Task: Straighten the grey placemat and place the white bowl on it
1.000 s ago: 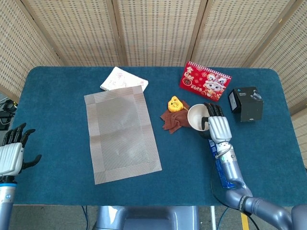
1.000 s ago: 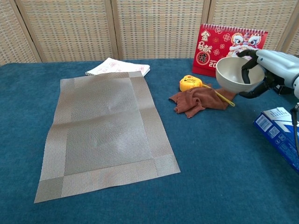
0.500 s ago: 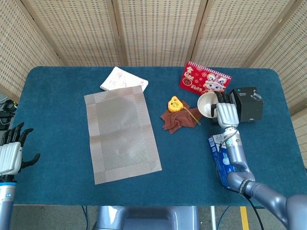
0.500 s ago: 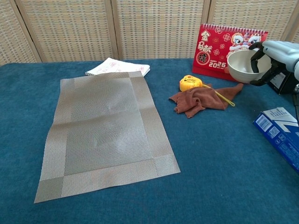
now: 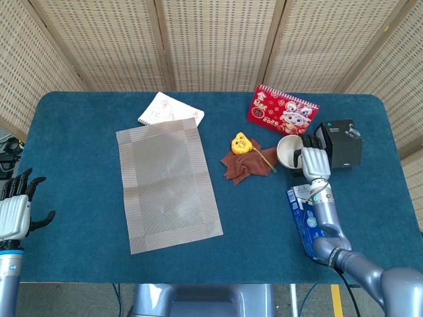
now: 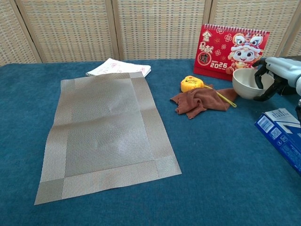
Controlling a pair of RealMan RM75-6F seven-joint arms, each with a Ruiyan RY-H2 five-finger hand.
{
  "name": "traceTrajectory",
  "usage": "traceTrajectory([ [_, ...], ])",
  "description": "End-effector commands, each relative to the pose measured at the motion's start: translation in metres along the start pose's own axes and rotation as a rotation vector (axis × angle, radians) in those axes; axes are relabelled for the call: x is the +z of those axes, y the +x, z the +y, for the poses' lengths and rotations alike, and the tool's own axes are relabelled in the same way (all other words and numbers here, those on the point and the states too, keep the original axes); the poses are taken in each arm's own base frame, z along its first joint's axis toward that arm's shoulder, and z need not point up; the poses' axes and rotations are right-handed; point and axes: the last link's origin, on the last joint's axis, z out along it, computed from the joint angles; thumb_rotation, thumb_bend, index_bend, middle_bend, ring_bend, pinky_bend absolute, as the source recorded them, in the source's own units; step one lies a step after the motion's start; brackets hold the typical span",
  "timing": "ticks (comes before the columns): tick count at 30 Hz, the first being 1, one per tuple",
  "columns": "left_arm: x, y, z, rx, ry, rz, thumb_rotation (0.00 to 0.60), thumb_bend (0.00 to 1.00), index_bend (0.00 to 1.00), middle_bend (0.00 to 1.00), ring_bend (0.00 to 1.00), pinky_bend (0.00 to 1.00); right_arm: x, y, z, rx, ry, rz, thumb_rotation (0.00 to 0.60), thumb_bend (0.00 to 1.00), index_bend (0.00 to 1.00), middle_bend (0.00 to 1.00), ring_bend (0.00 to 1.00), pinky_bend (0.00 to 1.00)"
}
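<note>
White-backed, black-fingered robot hand (image 5: 310, 160)

red desk calendar (image 6: 233, 44), "2026"

I count one grey placemat (image 5: 168, 186), one white bowl (image 6: 246, 84), one brown cloth (image 6: 200, 100), one yellow tape measure (image 6: 190, 84), one red calendar (image 5: 282, 110), one black box (image 5: 341, 142), one blue carton (image 6: 283, 132), one white notepad (image 5: 171, 109), and my two hands (image 5: 312, 160) (image 5: 14, 215).

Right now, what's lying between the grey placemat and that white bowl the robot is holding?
A brown cloth with a small yellow object at its edge; both views show it between the placemat and the bowl.
</note>
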Motion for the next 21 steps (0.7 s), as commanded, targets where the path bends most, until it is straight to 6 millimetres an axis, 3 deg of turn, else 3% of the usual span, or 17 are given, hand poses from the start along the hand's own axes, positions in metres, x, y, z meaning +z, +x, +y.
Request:
traceTrajectory([
  [1,0.0,0.0,0.0,0.0,-0.002,-0.001,0.6,0.24,0.19,0.0,0.0,0.0,-0.002,-0.005,0.0,-0.024,0.008,-0.018,0.6,0.31,0.68,0.1,0.0,0.0],
  [6,-0.001,0.0,-0.001,0.003,0.006,-0.007,0.6,0.24,0.19,0.0,0.0,0.0,-0.003,-0.008,0.0,-0.046,0.008,-0.02,0.6,0.26,0.53,0.01,0.0,0.0],
  [14,-0.002,0.001,-0.001,-0.005,0.002,-0.009,0.6,0.24,0.19,0.0,0.0,0.0,-0.016,-0.001,-0.005,-0.02,0.03,0.012,0.6,0.24,0.35,0.0,0.0,0.0],
  [21,-0.008,0.009,0.001,-0.028,-0.017,0.004,0.6,0.24,0.17,0.0,0.0,0.0,-0.07,0.003,-0.022,0.039,0.129,0.042,0.6,0.22,0.23,0.0,0.0,0.0],
])
